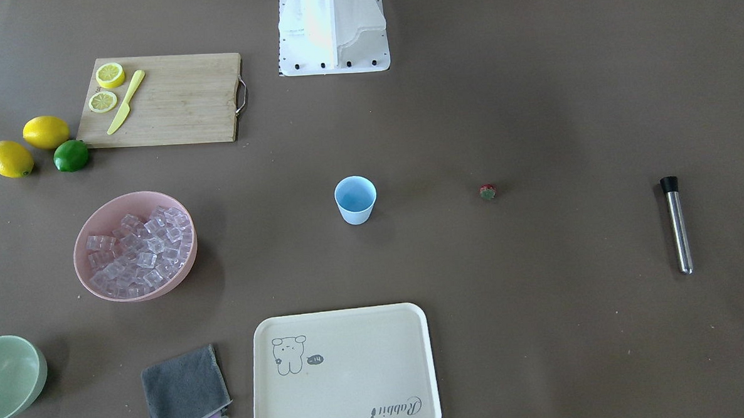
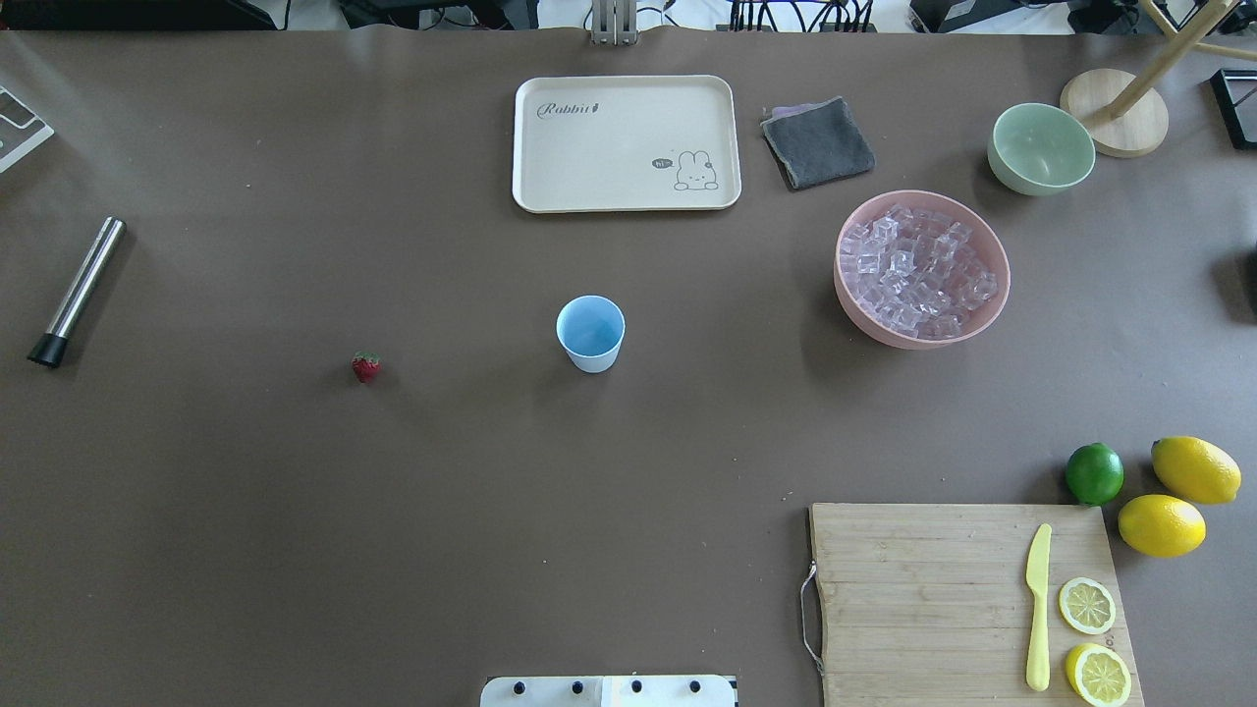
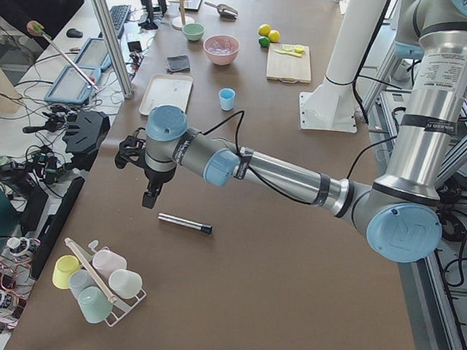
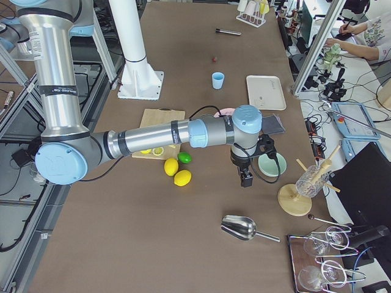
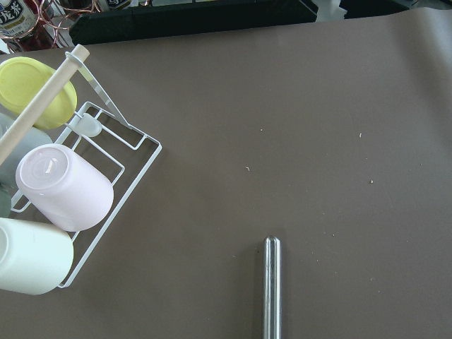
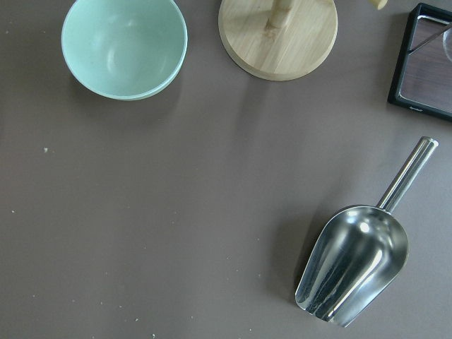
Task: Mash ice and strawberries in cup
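Cream tray (image 1: 354,367) on brown table (image 1: 539,302); left pincer (image 3: 149,195) and right pincer (image 4: 245,178): cannot tell.

Frame edges cut off the green bowl (image 1: 9,375), cutting board (image 2: 923,589) and steel rod (image 5: 272,289). Jaw opening of left gripper (image 3: 149,197) and right gripper (image 4: 245,179) is unreadable.

I see the blue cup (image 1: 355,200) standing upright in the middle of the counter (image 1: 541,352), its inside looking empty. The strawberry (image 1: 487,192) lies well apart on its right, and a metal rod (image 1: 678,227) with a black cap lies farther right. Left of the cup, the pink bowl (image 1: 105,215) holds the ice (image 1: 141,253). A cream tray (image 1: 348,373) sits at the near edge.
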Robot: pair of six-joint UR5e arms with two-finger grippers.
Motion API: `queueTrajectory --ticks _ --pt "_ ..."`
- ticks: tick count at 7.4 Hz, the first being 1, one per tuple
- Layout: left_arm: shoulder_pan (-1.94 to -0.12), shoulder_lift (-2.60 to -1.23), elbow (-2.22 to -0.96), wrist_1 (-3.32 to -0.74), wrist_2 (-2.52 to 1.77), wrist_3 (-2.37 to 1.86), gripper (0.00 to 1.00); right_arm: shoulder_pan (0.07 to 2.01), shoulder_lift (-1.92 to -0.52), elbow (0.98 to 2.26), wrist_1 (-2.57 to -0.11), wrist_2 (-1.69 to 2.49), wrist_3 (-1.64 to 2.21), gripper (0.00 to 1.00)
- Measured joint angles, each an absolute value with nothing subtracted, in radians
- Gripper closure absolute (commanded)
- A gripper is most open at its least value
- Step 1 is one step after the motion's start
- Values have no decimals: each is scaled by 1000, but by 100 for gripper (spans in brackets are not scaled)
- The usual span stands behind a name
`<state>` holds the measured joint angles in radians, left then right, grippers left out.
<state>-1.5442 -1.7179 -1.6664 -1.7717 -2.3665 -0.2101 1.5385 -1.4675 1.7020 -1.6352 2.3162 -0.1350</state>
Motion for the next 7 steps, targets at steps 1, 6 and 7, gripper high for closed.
queueTrajectory --ticks 1,6,7 --pt "-1544 -1715 -1665 -1772 -2367 -210 2 1538 -1466 1701 -1635 2317 -135 1" --pt "-1494 -1663 -1733 -1792 -2363 -222 2 1496 -1437 1755 -1634 2367 -63 1" --pt "-1480 -1650 -1746 -1793 -2364 -225 2 1440 -1394 1799 -1634 2381 34 1"
